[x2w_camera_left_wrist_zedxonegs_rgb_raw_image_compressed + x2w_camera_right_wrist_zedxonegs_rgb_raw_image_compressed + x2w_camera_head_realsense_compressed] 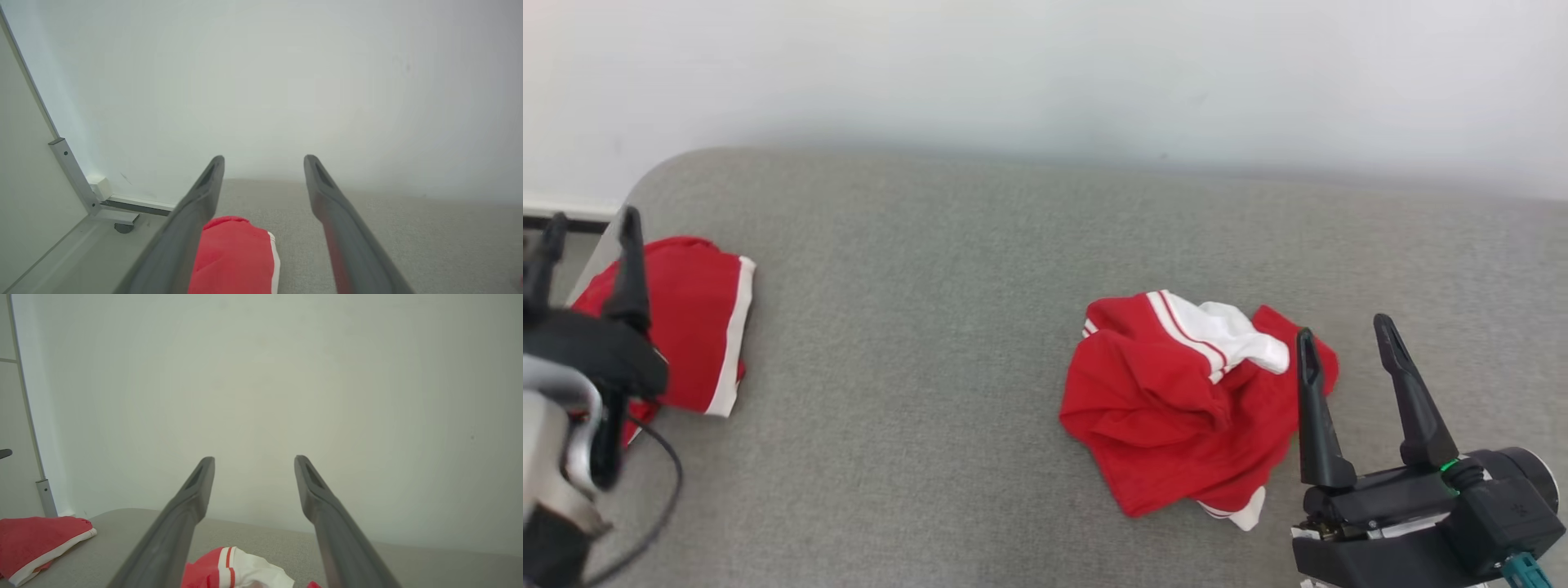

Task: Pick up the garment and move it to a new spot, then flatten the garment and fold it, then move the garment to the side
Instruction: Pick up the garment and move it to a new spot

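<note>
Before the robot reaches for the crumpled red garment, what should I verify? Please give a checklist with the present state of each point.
1. Right gripper open and empty: ok, fingers apart, nothing between them.
2. Left gripper open and empty: ok.
3. Crumpled garment free to lift: ok, nothing lies on it.
4. Right gripper near the crumpled garment: ok, it stands at the garment's right edge; contact: cannot tell.
5. Crumpled garment flat: not ok, it is bunched, with a white part on top.
6. Room for a new spot: ok, bare gray surface lies between it and the folded garment.
</note>
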Available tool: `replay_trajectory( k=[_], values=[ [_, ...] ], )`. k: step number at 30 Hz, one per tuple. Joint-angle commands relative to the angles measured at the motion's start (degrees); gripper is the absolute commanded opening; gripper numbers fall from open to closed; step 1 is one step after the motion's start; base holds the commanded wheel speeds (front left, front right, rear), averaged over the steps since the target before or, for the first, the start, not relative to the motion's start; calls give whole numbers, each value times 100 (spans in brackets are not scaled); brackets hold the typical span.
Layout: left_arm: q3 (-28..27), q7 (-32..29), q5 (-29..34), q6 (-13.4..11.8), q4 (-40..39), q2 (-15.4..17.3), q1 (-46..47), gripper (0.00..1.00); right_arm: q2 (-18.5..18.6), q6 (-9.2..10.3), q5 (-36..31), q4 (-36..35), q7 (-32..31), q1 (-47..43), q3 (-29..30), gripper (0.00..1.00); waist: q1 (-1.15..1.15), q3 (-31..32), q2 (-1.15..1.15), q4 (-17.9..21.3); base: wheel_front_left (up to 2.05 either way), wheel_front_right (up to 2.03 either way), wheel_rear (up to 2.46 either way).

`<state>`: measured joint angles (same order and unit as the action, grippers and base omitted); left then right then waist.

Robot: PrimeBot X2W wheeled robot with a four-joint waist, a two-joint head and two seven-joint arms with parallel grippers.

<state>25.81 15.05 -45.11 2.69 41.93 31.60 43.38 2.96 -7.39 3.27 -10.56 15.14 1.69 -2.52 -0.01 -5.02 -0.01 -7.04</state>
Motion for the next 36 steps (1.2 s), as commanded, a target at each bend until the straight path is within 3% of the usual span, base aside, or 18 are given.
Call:
replay_trajectory(
  k=[1, 7, 15, 21, 36],
  values=[
    [-103, 12, 121, -42, -207, -70, -268, 100, -14, -20, 29, 27, 4, -87, 35, 100, 1, 157, 1, 172, 0, 0, 0],
    [-878, 13, 847, -249, -1490, -404, -1373, 100, -14, -20, 72, 198, 4, -199, 128, 100, 1, 271, 1, 390, 0, 0, 0],
    [-1503, 15, 1488, -350, -2533, -1005, -2475, 100, -15, -20, 110, 505, 5, -311, 243, 100, 1, 335, 1, 579, 0, 0, 0],
    [-1744, 15, 1892, -274, -2921, -1406, -3000, 100, -14, -20, 142, 826, 4, -389, 320, 100, 1, 320, 1, 630, 0, 0, 0],
    [-1939, 15, 2895, -89, -3266, -1993, -4073, 100, -12, -21, 185, 1732, 5, -399, 478, 100, 1, 302, 1, 672, 0, 0, 0]
  ],
)
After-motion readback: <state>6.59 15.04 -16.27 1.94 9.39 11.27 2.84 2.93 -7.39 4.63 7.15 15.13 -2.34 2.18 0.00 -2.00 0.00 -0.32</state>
